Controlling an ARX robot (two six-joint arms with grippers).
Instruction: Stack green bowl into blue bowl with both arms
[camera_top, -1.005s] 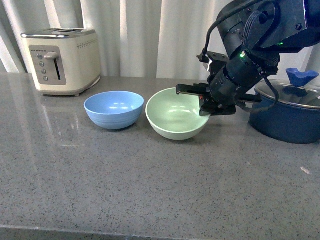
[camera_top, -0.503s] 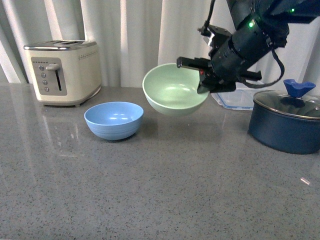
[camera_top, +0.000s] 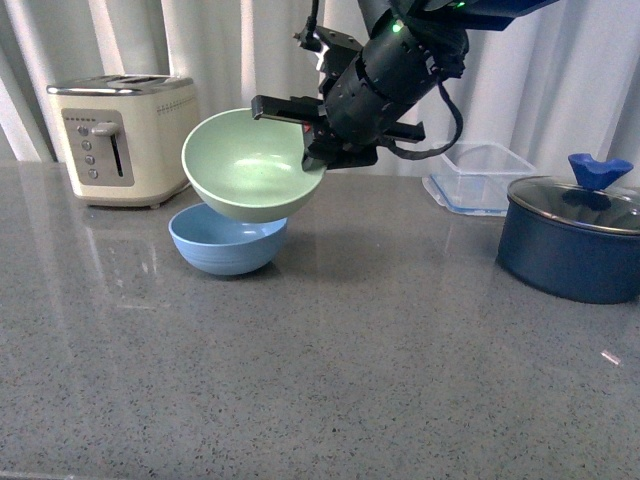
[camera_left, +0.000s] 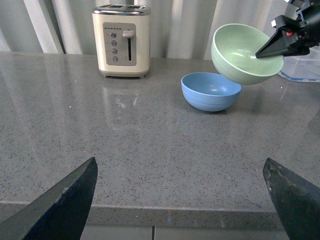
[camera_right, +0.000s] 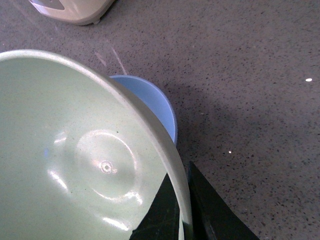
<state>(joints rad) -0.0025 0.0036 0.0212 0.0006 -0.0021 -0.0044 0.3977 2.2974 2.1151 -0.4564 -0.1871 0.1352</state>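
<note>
Two bowls — green bowl (camera_top: 250, 165) tilted aloft, rim pinched in right hand (camera_top: 313, 152), above blue bowl (camera_top: 228, 245) on worktop (camera_top: 400, 350). Left hand (camera_left: 179, 170) gapes empty.

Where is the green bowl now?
The green bowl hangs tilted above the blue bowl, left of centre in front view, rim pinched by the right gripper.

Probably a kitchen: toaster (camera_top: 125, 135), lidded pot (camera_top: 570, 255), countertop (camera_top: 350, 370).
</note>
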